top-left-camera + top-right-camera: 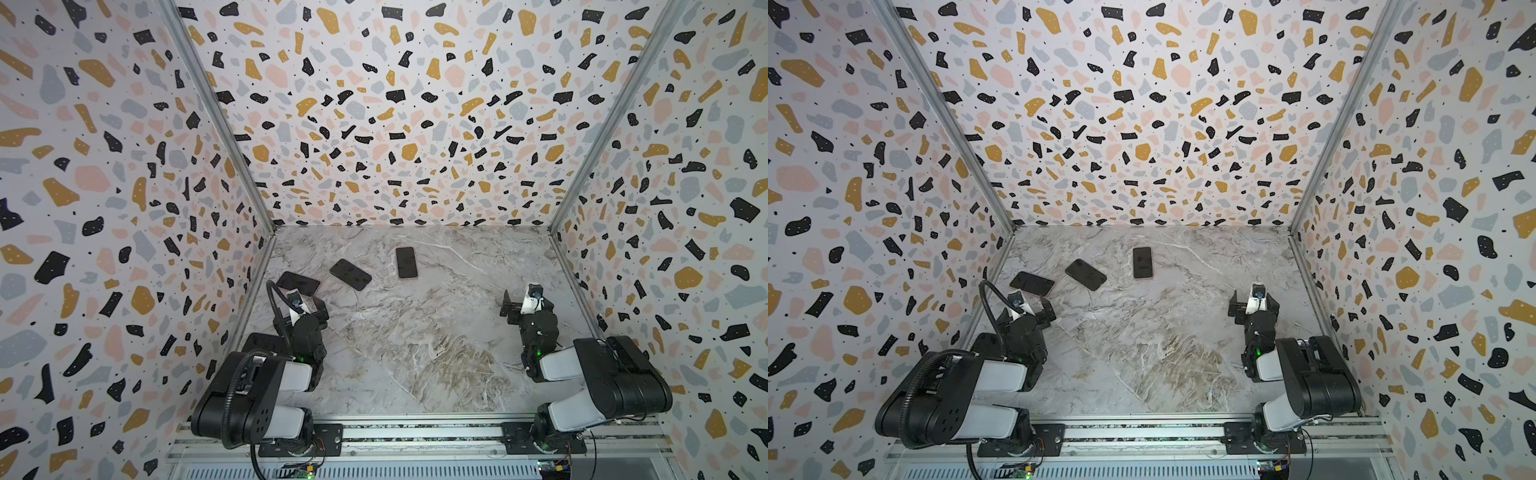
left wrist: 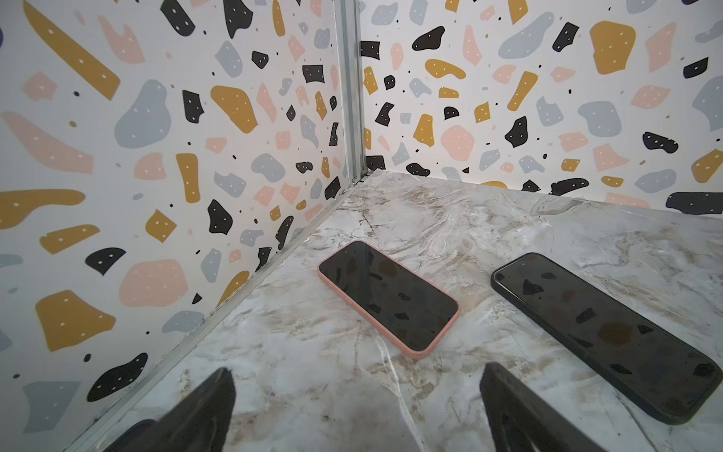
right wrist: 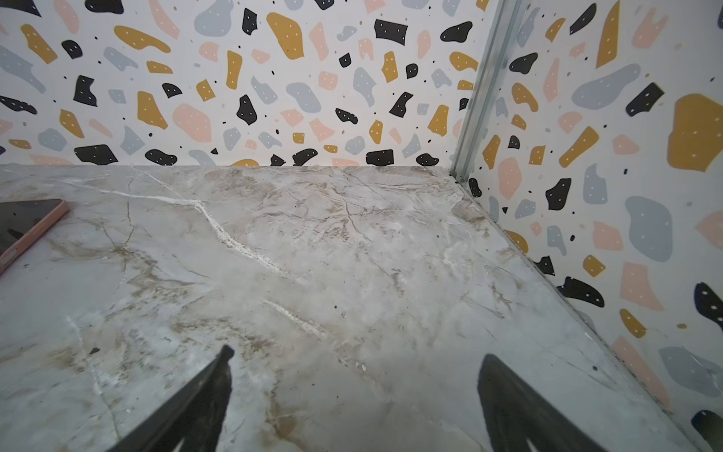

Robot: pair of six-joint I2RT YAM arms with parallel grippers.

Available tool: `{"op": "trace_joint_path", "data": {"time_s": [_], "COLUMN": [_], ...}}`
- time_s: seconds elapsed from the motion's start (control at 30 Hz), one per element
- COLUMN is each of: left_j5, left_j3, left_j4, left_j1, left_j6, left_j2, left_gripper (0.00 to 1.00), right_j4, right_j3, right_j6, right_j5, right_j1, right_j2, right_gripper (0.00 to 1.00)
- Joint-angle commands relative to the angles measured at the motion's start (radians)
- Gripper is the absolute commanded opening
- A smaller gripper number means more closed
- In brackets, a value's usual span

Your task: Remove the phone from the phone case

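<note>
Marble table (image 1: 436, 332): pink-cased phone (image 1: 406, 262), black-cased phone (image 1: 350, 274), second pink-cased phone (image 1: 298, 284).

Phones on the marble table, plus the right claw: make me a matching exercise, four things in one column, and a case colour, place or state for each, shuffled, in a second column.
Things:
1. middle phone
2. leftmost phone
3. rightmost phone
4. right claw

Colours, places, states:
a. open over bare marble table
b. pink case, just ahead of the left claw
c. black case
d. pink case, nearest the back wall

Pairs: 1-c, 2-b, 3-d, 4-a.
</note>
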Motion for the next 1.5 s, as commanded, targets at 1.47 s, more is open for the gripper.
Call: {"op": "trace_joint_path", "data": {"time_s": [1.47], "left_j5": [0.034], "left_j3": [-0.025], "left_j4": [0.074], "left_j1": [-0.005], "left_j6": [0.027], "left_j2": [-0.052], "left_gripper": [0.99], "right_j4": [-0.029], "right_j3": [0.007], "right_j6": [-0.021], "right_j5": [0.020], "right_j1": [0.024], "right_j2": [-0.066], "right_gripper": [0.99]}}
